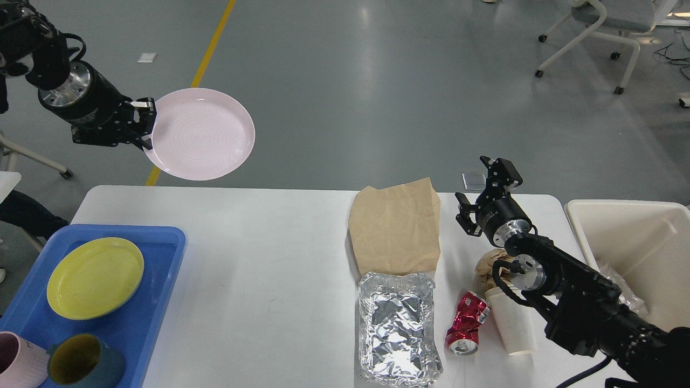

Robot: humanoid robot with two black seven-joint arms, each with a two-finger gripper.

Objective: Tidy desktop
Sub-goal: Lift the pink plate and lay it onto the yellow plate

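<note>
The blue tray [161,253] was cut off by the left and bottom picture edges. At its near edge, the pink cup [19,360] and the dark cup [81,364] were cropped. The right arm hid part of the crumpled paper [488,265].

desktop [259,280] | blue tray [161,302] | paper bag [396,226] | foil container [396,328] | crushed can [468,323] | paper cup [515,328]

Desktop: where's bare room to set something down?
Desktop: bare between blue tray and brown paper bag. Crowded on the right: foil container, crushed red can, white paper cup, right gripper overhead. Cream bin nearly empty.
</note>
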